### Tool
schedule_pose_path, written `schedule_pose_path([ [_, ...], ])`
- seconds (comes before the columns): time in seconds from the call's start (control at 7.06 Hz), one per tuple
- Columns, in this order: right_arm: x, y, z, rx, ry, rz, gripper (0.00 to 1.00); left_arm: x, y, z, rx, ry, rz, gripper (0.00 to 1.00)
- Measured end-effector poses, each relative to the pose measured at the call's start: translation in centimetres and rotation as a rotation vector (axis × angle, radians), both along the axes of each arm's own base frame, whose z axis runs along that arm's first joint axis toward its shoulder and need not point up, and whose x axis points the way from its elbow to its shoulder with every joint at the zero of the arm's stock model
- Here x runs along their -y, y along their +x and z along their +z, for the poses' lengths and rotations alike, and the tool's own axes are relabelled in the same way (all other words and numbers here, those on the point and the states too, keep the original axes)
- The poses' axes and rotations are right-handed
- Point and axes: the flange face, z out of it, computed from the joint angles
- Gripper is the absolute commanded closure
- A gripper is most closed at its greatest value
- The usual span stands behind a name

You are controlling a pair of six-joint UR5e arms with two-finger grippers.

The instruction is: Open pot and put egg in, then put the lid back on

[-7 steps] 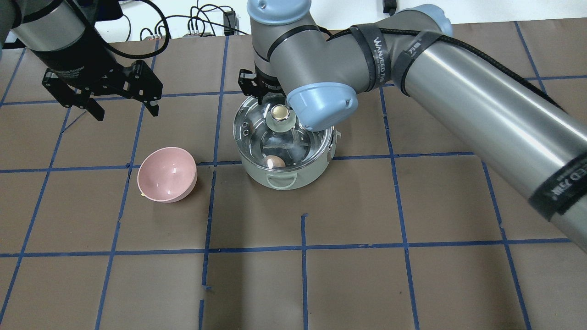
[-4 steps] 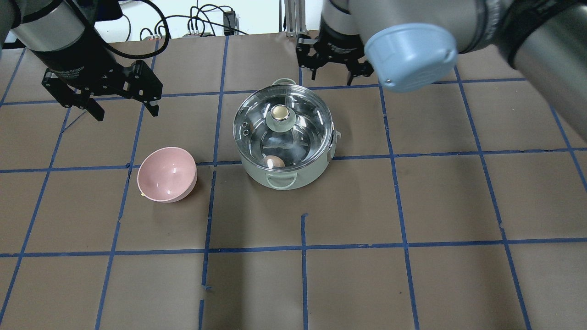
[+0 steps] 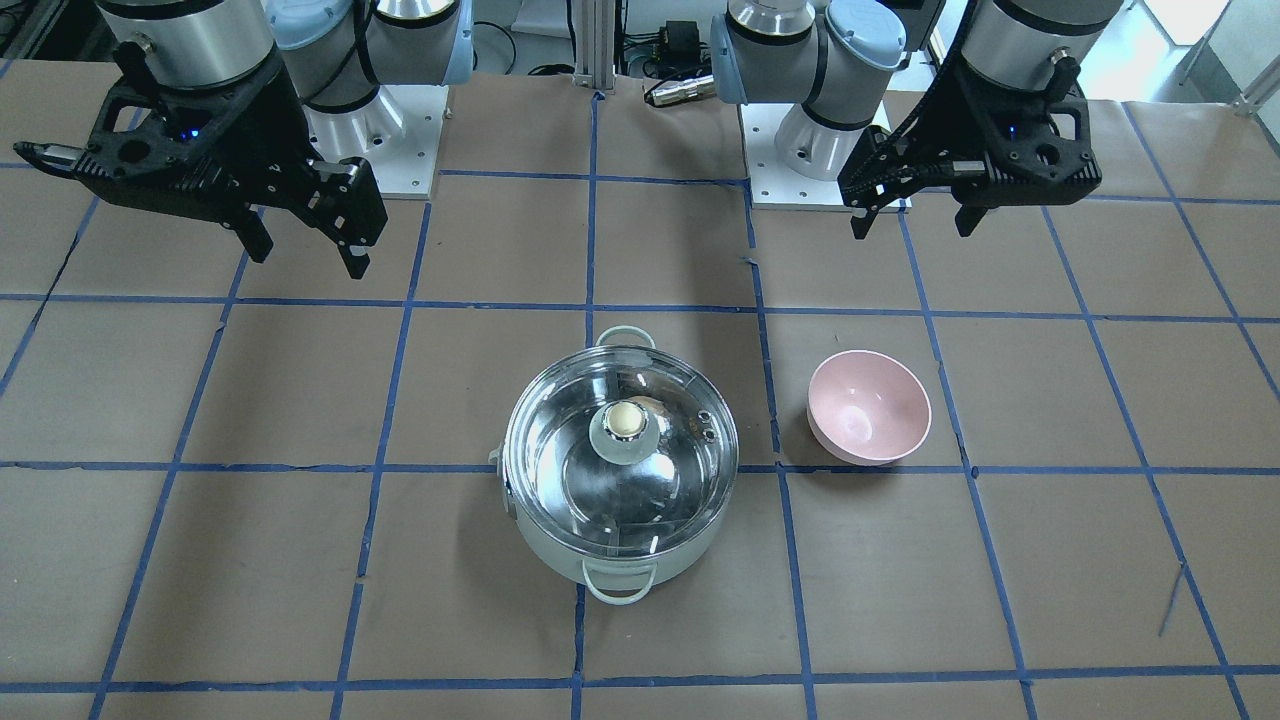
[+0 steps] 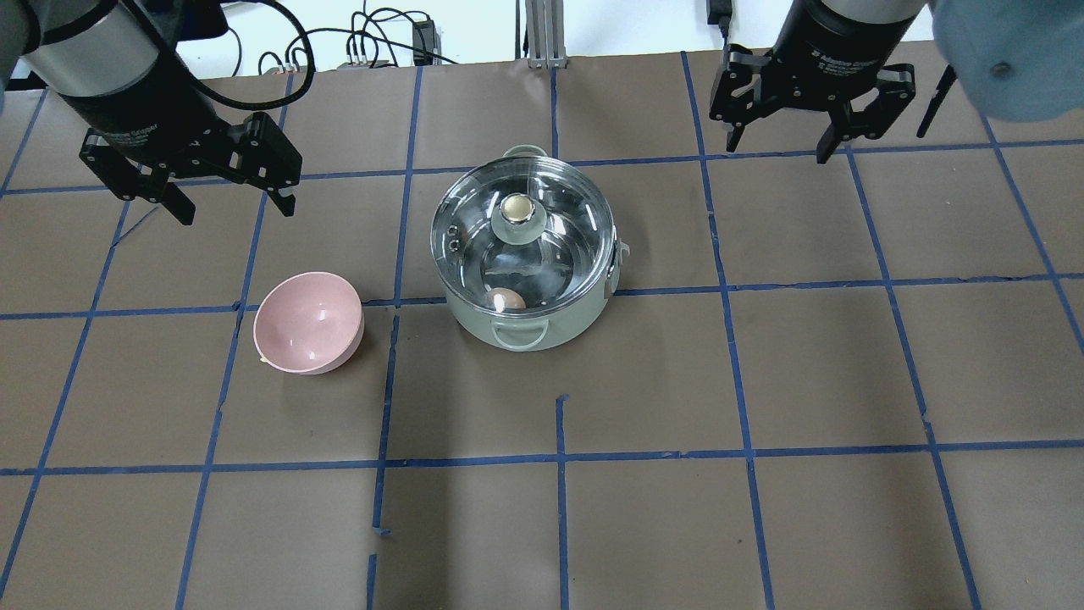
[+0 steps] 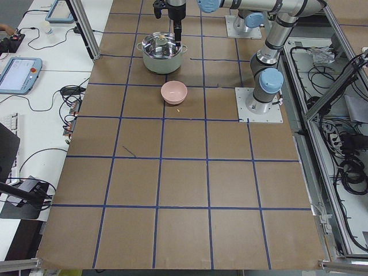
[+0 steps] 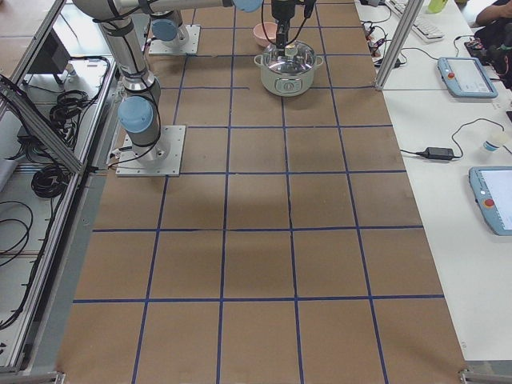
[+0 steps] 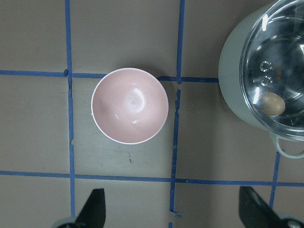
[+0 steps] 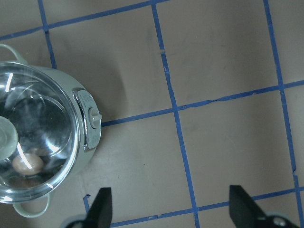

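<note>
You see the round clear glass lid (image 4: 550,246) on the pale mint-white pot (image 4: 576,326), centre frame, with the small tan egg (image 4: 507,299) inside. The left gripper (image 4: 235,212) and right gripper (image 4: 777,151) have jaws apart, empty.

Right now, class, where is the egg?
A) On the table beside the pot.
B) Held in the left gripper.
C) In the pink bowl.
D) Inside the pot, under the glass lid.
D: the egg shows through the clear lid, which sits on the pot; the pink bowl holds nothing and the left gripper hangs open and empty.
</note>
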Motion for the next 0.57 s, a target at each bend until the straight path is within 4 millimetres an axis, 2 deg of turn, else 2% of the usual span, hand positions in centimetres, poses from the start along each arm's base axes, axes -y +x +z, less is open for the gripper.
schedule_pose_path([
  [0.28, -0.4, -1.2, -1.5, -0.01, 0.038, 0.077, 0.0, 0.0, 0.0, -0.1, -0.001, 0.002, 0.0, 0.0],
  [0.57, -0.5, -1.7, -2.2, -0.008, 0.05, 0.098, 0.0, 0.0, 0.0, -0.1, -0.001, 0.003, 0.0, 0.0],
])
